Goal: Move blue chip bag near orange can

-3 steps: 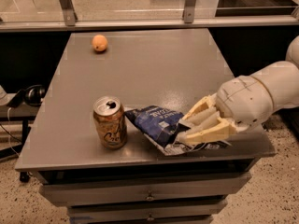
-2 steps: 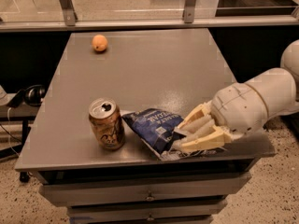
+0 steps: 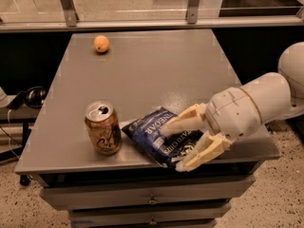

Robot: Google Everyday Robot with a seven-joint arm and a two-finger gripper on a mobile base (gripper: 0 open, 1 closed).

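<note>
**Entry: blue chip bag, lying at the front of the desk beside the orange can**

Item 1. Blue chip bag (image 3: 149, 132): dark foil, crinkled, white lettering. It lies flat at the desk's (image 3: 152, 65) front edge, its left corner just beside the can with a thin gap between them. Its right end has been let go by the pincer.

Item 2. Orange can (image 3: 103, 128): upright, opened top, near the front-left of the desk. It serves as the fixed reference, so it stands free, with nothing gripping it.

Item 3. Pincer (image 3: 173, 146): comes in low from the right on the pale arm (image 3: 256, 103). It is open around the bag's right end, one finger across the top face and the other at the bag's near edge. Gripping that end kept the pincer on the side away from the can, so the bag could close in without the can being knocked.

Item 4. Small orange fruit (image 3: 101, 43): far-left of the desk, well apart from the others, no part in the job.

Status, judged: placement looks nearly met. What remains is probably to back away gently, because the bag sits close to the front edge and could slip off.
</note>
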